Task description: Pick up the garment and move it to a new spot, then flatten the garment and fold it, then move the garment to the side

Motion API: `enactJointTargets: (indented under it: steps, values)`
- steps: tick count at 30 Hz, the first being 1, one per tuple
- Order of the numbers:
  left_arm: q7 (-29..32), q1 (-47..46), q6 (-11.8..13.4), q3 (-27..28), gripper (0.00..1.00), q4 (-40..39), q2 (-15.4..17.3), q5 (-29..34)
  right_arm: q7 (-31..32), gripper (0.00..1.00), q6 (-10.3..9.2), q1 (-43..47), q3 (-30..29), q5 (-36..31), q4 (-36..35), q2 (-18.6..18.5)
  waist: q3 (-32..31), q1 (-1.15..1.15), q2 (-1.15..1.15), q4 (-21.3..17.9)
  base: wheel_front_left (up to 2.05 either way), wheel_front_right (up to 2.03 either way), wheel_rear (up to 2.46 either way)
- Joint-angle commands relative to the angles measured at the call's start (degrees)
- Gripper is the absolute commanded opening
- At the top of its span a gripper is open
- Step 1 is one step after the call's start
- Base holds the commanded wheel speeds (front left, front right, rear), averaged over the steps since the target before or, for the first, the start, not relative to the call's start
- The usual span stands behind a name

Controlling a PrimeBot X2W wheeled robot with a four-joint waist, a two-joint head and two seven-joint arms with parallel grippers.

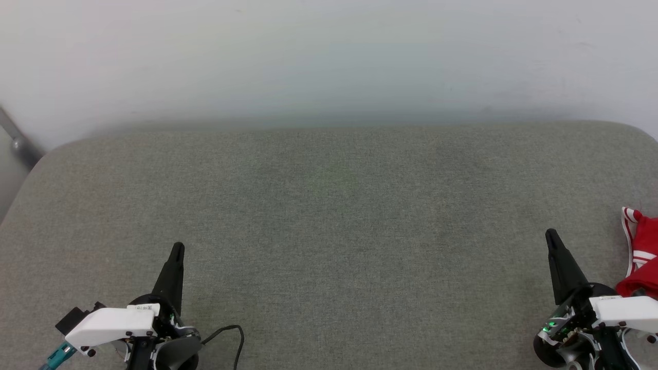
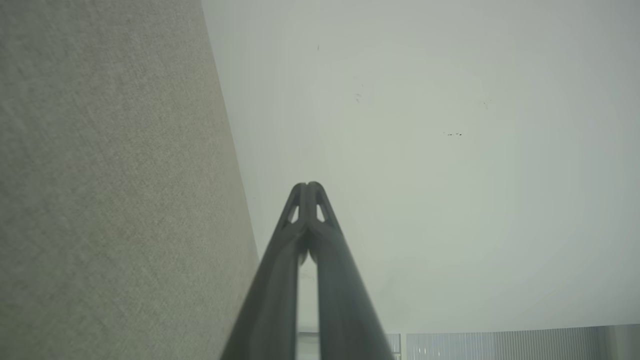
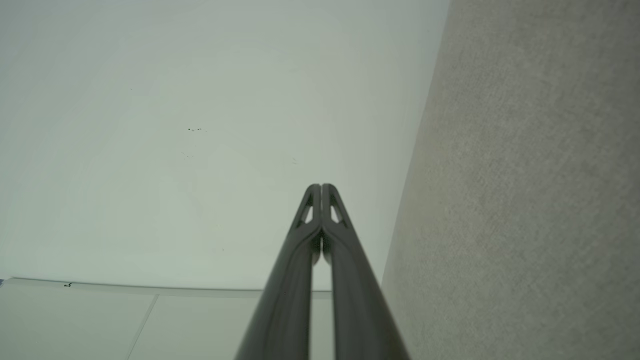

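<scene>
The garment (image 1: 642, 254), red with red-and-white striped trim, lies bunched at the far right edge of the head view on the grey fabric surface (image 1: 329, 231); most of it is cut off by the frame. My right gripper (image 1: 551, 235) is shut and empty, just left of the garment and apart from it. My left gripper (image 1: 178, 248) is shut and empty at the lower left. In the left wrist view the left gripper (image 2: 306, 186) has its tips pressed together. The right gripper (image 3: 320, 187) looks the same in the right wrist view.
A pale wall (image 1: 329, 56) rises behind the grey surface. A grey metal bar (image 1: 18, 140) slants at the far left beside the surface's rounded corner. A black cable (image 1: 231, 334) loops from my left wrist.
</scene>
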Motion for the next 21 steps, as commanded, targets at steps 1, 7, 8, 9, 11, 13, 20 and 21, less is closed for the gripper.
enactJointTargets:
  steps: [1,7,8,9,11,13,20,21]
  values:
    - [0.12,-0.42,-0.13,0.09,0.00,-0.02,-0.08,0.05,0.00,0.00,0.00,-0.64,0.04,0.23,0.04,0.22,0.00,0.00,0.00,0.00,0.00,0.00,0.00]
    - [0.12,-0.42,-0.13,0.09,0.00,-0.01,-0.08,0.05,0.00,0.00,0.00,-0.64,0.04,0.23,0.04,0.22,0.00,0.00,0.00,0.00,0.00,0.00,0.00]
    - [0.12,-0.42,-0.13,0.09,0.00,-0.01,-0.08,0.05,0.00,0.00,0.00,-0.64,0.04,0.23,0.04,0.22,0.00,0.00,0.00,0.00,0.00,0.00,0.00]
    - [0.12,-0.42,-0.13,0.09,0.00,-0.01,-0.08,0.05,0.00,0.00,0.00,-0.64,0.04,0.23,0.04,0.22,0.00,0.00,0.00,0.00,0.00,0.00,0.00]
    - [0.12,-0.42,-0.13,0.09,0.00,-0.01,-0.08,0.05,0.00,0.00,0.00,-0.64,0.04,0.23,0.04,0.22,0.00,0.00,0.00,0.00,0.00,0.00,0.00]
    - [0.12,-0.42,-0.13,0.09,0.00,-0.01,-0.08,0.05,0.00,0.00,0.00,-0.64,0.04,0.23,0.04,0.22,0.00,0.00,0.00,0.00,0.00,0.00,0.00]
    - [0.12,-0.42,-0.13,0.09,0.00,-0.01,-0.08,0.05,0.00,0.00,0.00,-0.64,0.03,0.23,0.04,0.22,0.00,0.00,0.00,0.00,0.00,0.00,0.00]
    - [0.12,-0.42,-0.13,0.09,0.00,-0.01,-0.08,0.05,0.00,0.00,0.00,-0.64,0.03,0.23,0.04,0.23,0.00,0.00,0.00,0.00,0.00,0.00,0.00]
